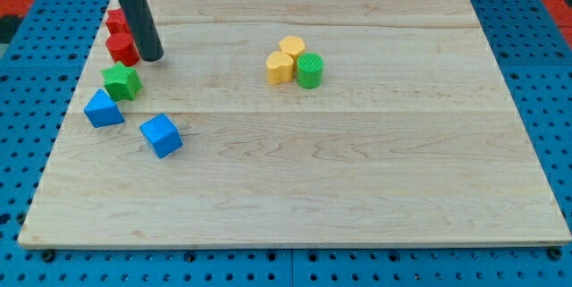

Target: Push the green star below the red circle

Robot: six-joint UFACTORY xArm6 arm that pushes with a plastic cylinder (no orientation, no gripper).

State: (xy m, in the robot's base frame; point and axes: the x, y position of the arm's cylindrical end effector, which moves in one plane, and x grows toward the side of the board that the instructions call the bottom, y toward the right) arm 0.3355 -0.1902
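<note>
1. The green star (121, 81) lies just below my tip (151, 57) and a little toward the view's left, near it but not touching.
2. The red circle (121, 48) is directly at the view's left of my tip, touching the rod or almost; I cannot tell which. A second red block (115, 21) of unclear shape sits above it.
3. I judge the task as nearly complete: the star is already under the circle. At most a small correction is left.
4. The arm carries only a plain dark rod, so nothing opens, closes or holds a block.
5. Farther below my tip, a blue triangle-like block (104, 109) and a blue cube (161, 135) stand near the star.
6. Well apart, toward the view's right of my tip, two yellow blocks (285, 59) and a green cylinder (309, 71) form a tight group.
7. The wooden board (357, 180) is pale and flat, and lies on a blue perforated surface (27, 72).
</note>
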